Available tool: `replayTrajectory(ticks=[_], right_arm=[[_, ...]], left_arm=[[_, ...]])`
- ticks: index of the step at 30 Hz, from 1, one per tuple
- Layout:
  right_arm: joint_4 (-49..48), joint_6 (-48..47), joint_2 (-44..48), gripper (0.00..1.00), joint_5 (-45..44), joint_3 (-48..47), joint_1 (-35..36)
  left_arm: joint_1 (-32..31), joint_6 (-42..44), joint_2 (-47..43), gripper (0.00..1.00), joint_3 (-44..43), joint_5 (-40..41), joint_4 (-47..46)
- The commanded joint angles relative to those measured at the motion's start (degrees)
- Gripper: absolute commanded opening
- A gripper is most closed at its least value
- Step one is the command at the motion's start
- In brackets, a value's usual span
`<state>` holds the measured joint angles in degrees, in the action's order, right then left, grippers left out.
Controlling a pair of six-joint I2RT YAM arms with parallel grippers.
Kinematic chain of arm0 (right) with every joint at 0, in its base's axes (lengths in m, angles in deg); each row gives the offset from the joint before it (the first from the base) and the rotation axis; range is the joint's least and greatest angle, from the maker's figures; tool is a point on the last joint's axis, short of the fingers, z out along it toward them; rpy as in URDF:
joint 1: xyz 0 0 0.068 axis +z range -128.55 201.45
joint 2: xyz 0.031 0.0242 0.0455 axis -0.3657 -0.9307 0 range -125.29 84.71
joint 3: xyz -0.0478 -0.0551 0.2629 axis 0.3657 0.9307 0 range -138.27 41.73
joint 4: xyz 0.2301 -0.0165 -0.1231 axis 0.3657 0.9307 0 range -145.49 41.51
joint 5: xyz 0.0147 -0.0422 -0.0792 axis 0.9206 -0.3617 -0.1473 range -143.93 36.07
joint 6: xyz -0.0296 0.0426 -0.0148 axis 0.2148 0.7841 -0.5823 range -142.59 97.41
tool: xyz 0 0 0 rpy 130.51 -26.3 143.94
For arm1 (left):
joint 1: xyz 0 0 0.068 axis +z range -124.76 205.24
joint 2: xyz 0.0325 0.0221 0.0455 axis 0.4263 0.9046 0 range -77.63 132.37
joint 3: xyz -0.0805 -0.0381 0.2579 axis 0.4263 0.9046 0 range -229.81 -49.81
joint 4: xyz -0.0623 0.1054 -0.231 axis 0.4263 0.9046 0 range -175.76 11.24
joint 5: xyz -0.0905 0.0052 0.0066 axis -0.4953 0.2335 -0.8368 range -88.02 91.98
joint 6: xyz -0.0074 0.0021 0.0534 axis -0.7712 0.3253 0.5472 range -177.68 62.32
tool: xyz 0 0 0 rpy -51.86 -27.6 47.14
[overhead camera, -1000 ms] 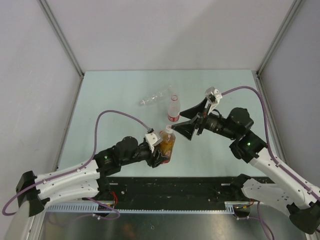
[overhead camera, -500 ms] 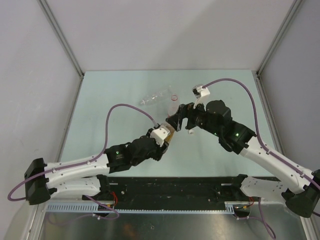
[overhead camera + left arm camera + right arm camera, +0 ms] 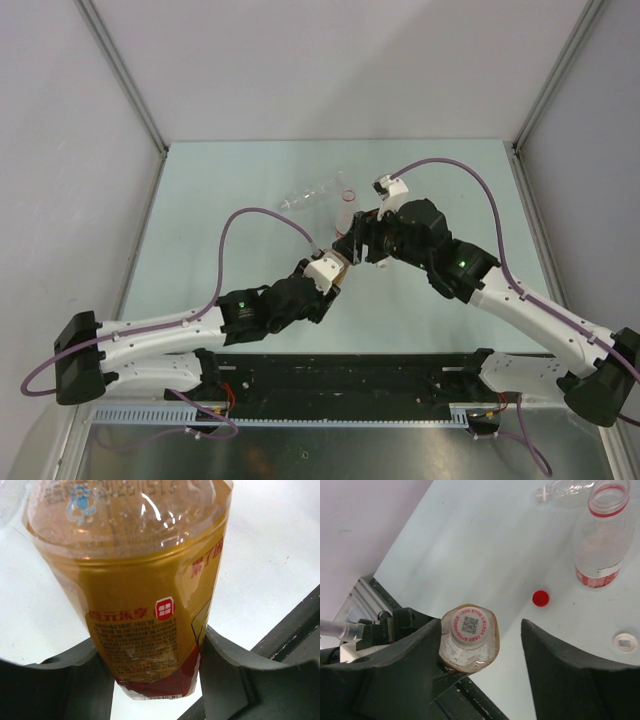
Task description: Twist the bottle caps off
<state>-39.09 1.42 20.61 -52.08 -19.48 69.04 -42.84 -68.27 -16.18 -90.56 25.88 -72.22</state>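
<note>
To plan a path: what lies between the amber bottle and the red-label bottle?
A loose red cap on the table, seen in the right wrist view.

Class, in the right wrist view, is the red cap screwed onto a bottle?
No, the red cap lies alone on the table, apart from the open red-banded bottle.
</note>
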Motion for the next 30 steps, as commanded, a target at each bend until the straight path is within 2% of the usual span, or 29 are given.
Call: replayTrajectory(ticks=[1, 4, 8, 12, 15, 17, 19, 25, 30], right_arm=[[-2.24, 0.65, -1.17, 0.63, 2.08, -2.57, 0.39], [-2.50, 1.07, -1.89, 0.57, 2.84, -2.56, 0.39], [-2.96, 1.25, -2.59, 0.41, 4.43, -2.54, 0.38], [-3.74, 0.50, -2.94, 0.17, 7.07, -2.58, 0.39], [-4.08, -0.56, -2.78, 0.03, 8.80, -2.57, 0.35], [-4.14, -1.58, -2.54, 0.01, 9.87, -2.59, 0.34], [-4.02, -3.18, -2.11, 0.00, 11.12, -2.60, 0.36], [-6.99, -7.75, 0.69, 0.00, 16.51, -0.17, 0.38], [-8.56, -10.32, 2.38, 0.00, 19.85, 1.48, 0.13]], left_arm=[[-0.62, -1.65, -0.38, 0.17, -2.67, 1.88, -0.58], [-0.72, -1.82, -0.79, 0.17, -2.49, 1.80, -0.33], [-0.83, -2.05, -1.23, 0.18, -2.22, 2.14, -0.07], [-0.83, -2.13, -1.62, 0.18, -1.79, 2.47, -0.04], [-0.83, -2.03, -1.94, 0.09, -1.62, 2.32, -0.09], [-0.83, -1.93, -2.08, 0.03, -1.35, 2.23, -0.14], [-0.83, -1.64, -1.92, 0.01, -1.24, 2.08, -0.28], [-0.68, -0.39, -1.59, 0.00, -0.80, -0.47, -1.76], [-0.32, -0.43, -5.57, 0.00, 1.53, -5.56, -4.70]])
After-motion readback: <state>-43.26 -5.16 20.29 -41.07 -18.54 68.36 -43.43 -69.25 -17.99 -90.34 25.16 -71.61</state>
